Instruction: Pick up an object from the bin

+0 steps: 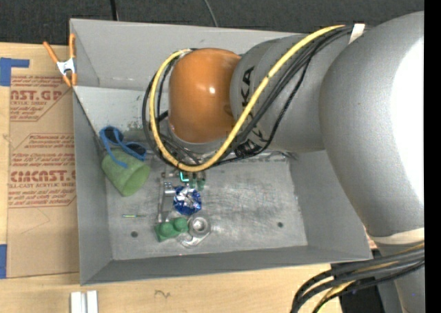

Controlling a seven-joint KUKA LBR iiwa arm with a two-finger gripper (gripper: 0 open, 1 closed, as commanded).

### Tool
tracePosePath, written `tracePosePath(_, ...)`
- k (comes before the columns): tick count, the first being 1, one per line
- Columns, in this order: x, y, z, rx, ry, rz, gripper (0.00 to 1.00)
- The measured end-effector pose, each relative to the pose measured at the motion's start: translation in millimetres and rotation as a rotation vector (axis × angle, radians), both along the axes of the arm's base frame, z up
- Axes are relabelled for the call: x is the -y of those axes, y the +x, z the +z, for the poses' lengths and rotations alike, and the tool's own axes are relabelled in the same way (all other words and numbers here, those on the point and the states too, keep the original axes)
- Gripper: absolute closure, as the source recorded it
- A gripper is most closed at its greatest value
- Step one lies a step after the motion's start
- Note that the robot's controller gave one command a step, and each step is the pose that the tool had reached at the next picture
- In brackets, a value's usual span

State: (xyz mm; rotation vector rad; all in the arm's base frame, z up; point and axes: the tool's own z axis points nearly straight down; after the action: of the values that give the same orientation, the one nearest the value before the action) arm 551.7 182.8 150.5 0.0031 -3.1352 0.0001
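**While the Arm Roofs the Bin's Right Side, the Gripper Hangs Over a Blue-and-White Scrap**

Camera view: Where the floor of the grey metal bin [91,187] runs toward its lower edge, the gripper [180,186] hangs low beneath the orange cover [200,94] on the wrist, somewhat left of the floor's middle. A blue-and-white crumpled scrap [187,200] lies right at its tip. Whether the gripper is spread, pressed together or pinching that scrap cannot be told.

Just below the scrap, close to the floor's lower edge, a green lump [167,229] and a silvery ring-shaped piece [198,226] lie side by side. With the scrap they form one tight cluster.

Against the left wall, well apart from the cluster, sits a soft green cup-shaped thing [126,175]. A blue loop [116,140] rests on its upper side, toward the floor's upper left corner. Between the cup and the cluster runs a strip of bare floor, crossed only by a thin pin [131,216] lying flat.

To the right of the gripper the floor is bare all the way to the right wall and down to the lower right corner. It is the widest open ground in the bin. Above it the thick silver arm [372,98] reaches in over the right rim, its looped cables [156,129] bulging out to the left of the orange cover. The upper edge of the floor lies hidden under the wrist.
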Motion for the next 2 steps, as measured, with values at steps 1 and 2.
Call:
tracePosePath(1, 53.9, -19.6, -69.6, 0.0, -0.003, -0.055, 0.0)
tracePosePath(2, 98.9, 2.5, -79.2, 0.013, 0.002, -0.057, 0.0)
